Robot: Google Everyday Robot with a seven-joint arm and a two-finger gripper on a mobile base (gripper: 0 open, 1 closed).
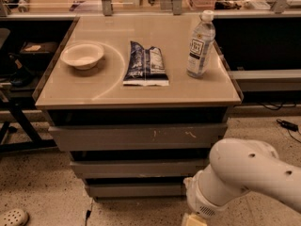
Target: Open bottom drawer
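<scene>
The bottom drawer (136, 189) is the lowest and smallest of three grey fronts under the tan table top, plain and handleless. It sits flush with the fronts above, closed. The middle front (141, 167) and the scratched top front (136, 136) are above it. My white arm (240, 173) comes in from the lower right. My gripper (193, 219) hangs at the frame's bottom edge, just right of and below the bottom drawer's right end. Only its pale yellow upper part shows.
On the table top stand a white bowl (83, 55), a dark snack bag (146, 64) and a water bottle (200, 44). A black stand (14, 117) is on the left, a white shoe (13, 216) on the floor, and a cable (288, 125) at right.
</scene>
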